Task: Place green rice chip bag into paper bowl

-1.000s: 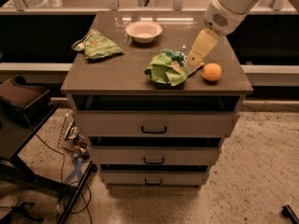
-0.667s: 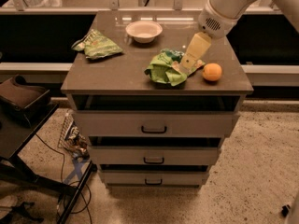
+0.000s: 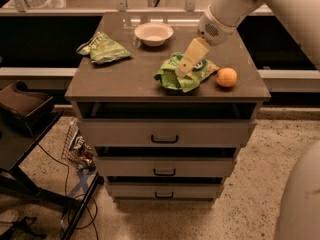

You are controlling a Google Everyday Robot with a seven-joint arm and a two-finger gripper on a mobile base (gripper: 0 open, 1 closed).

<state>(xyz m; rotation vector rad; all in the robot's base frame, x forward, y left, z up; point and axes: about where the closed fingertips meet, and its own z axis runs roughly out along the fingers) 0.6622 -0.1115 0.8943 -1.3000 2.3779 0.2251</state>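
The green rice chip bag is bright lime green and crumpled, lying near the front right of the cabinet top. The paper bowl is small, white and empty, standing at the back middle, apart from the bag. My gripper reaches down from the upper right on the white arm. Its tip is over the middle of the bag, at or just above its surface, and hides part of the bag's logo.
A flatter, paler green bag lies at the back left of the top. An orange sits just right of the chip bag. The cabinet top ends above several drawers. A dark chair and cables are at the left.
My gripper has moved left and down, from beside the bag's right edge to over its middle. The bag, bowl and orange have not moved.
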